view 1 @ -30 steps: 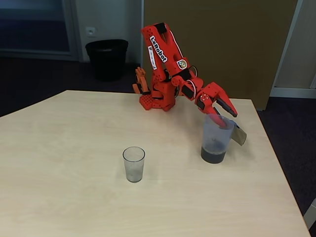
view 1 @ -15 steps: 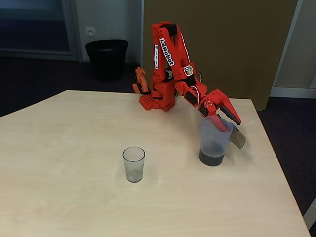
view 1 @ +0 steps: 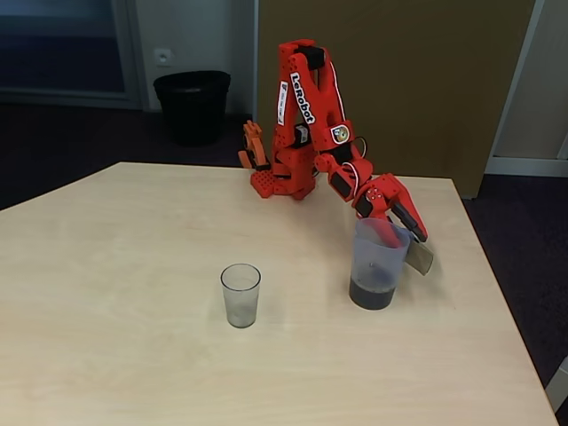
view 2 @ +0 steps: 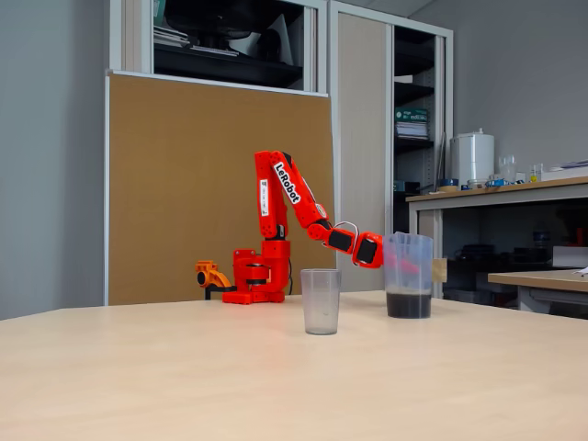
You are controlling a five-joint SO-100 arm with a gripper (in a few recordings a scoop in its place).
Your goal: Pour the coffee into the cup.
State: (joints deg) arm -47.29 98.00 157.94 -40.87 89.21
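Nearest the camera in both fixed views: the cup (view 1: 240, 295), standing upright on the table (view 1: 133, 355). It looks empty, with no dark liquid in it that I can make out, so by my reading nothing has been poured yet.

Right of the cup and a little farther back in the higher fixed view: the jug (view 1: 377, 262), well apart from the cup. It is upright or close to it. In the low side view (view 2: 408, 275) its base appears to sit level on the table or barely clear of it; I cannot tell which. The coffee (view 1: 372, 294) lies as a shallow dark band in the bottom of the jug, all of it there.

At the jug's rim, on the side away from the cup: the gripper (view 1: 397, 226). One red finger lies behind the jug, outside it, and the other runs along the outside near the handle, so the jaws seem to be part open around the jug's handle. The translucent wall blurs the contact, but I judge it not a grip.

Farther back: the red arm (view 1: 306, 98) bends down from its base, which sits behind the cup and to its right at the table's far edge.

What is left, as I judge it: grip the jug, carry it across to the cup, tip it, pour.
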